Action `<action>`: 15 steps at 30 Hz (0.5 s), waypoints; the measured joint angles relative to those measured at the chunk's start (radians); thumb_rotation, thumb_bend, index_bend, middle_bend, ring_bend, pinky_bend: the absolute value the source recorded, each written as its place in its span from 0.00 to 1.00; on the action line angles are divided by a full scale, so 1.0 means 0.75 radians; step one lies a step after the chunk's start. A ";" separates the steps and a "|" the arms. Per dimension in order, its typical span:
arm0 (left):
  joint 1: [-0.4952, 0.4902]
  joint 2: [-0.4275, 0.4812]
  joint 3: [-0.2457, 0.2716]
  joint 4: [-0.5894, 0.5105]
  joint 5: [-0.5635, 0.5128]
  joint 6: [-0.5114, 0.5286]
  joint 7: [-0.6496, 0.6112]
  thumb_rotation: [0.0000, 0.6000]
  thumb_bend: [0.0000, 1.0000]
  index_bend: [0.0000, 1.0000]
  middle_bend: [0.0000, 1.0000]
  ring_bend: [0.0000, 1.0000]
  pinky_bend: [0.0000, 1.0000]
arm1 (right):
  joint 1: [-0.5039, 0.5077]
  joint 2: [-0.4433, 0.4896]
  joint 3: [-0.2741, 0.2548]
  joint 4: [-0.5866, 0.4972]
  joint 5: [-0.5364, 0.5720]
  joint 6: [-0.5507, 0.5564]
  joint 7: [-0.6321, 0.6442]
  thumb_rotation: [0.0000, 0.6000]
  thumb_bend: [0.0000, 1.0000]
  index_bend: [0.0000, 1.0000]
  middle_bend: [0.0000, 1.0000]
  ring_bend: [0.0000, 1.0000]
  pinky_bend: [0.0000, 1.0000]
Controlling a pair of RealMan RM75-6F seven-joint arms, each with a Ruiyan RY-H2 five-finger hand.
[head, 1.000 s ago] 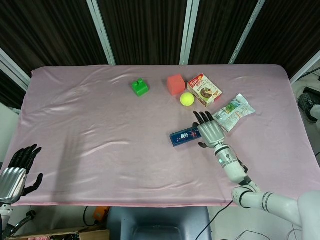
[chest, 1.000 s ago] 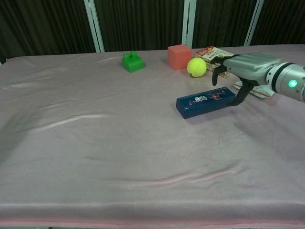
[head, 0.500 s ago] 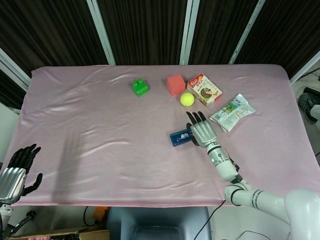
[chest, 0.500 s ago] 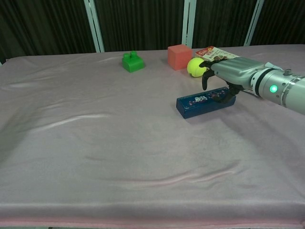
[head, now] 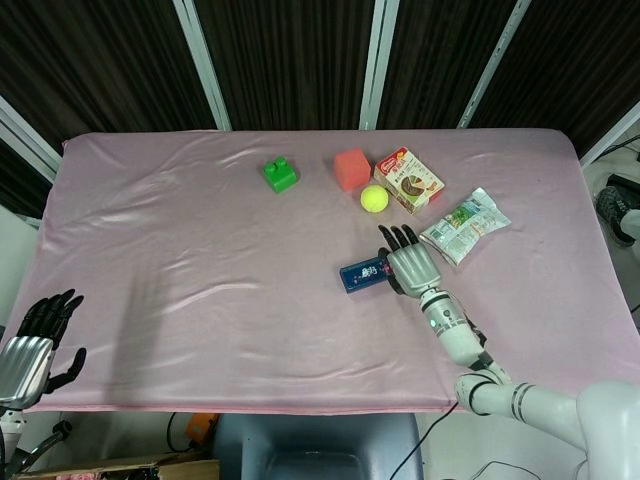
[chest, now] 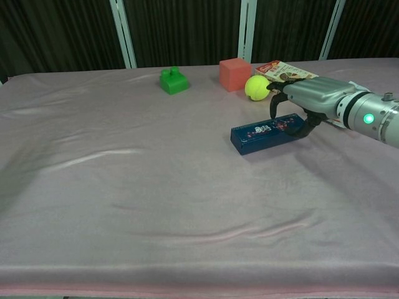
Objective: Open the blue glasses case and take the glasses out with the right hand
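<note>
Blue glasses case point(chest: 268, 132) — closed, partly under right robot hand point(chest: 304, 99).

Head view high, looking down, chest view low, near, both share pink table point(head: 200, 250).

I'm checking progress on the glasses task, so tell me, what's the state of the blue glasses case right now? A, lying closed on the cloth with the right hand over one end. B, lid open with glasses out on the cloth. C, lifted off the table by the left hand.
A: the blue glasses case lies closed on the cloth, the right hand over its right end.
</note>
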 measured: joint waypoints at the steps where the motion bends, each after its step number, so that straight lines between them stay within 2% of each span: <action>1: 0.000 -0.001 0.000 0.000 0.000 0.000 0.003 1.00 0.43 0.00 0.02 0.00 0.06 | 0.000 -0.005 0.000 0.007 -0.001 0.000 0.004 1.00 0.52 0.47 0.06 0.00 0.00; 15: 0.001 -0.003 -0.002 -0.001 -0.007 -0.001 0.017 1.00 0.43 0.00 0.02 0.00 0.06 | 0.004 -0.044 0.014 0.062 0.007 -0.022 0.035 1.00 0.52 0.47 0.06 0.00 0.00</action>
